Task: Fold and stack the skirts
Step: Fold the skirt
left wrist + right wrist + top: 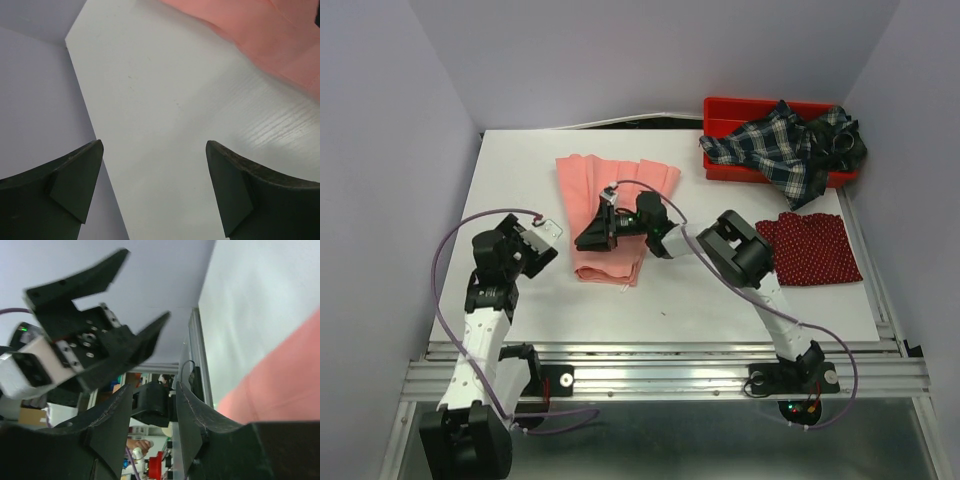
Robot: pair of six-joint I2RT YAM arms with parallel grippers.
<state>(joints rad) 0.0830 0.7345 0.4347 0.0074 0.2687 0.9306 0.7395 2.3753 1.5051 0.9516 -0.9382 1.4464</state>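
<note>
The salmon-pink skirt (pixel 616 205) lies partly folded at the table's middle; it also shows in the left wrist view (pixel 260 30) and the right wrist view (pixel 280 385). My right gripper (pixel 590 236) hovers over its left lower part, jaws apart with nothing between them (pixel 154 387). My left gripper (pixel 542 243) is open and empty just left of the skirt, over bare table (pixel 154 145). The dark red dotted skirt (pixel 810 248) lies folded flat at the right. The navy-and-white plaid skirt (pixel 785 148) lies crumpled in and over the bin.
A red plastic bin (pixel 725 110) stands at the back right. The white table (pixel 520 180) ends at grey walls on the left and back. The right arm (pixel 740 250) stretches across the middle. The left gripper (pixel 95 325) shows close in the right wrist view.
</note>
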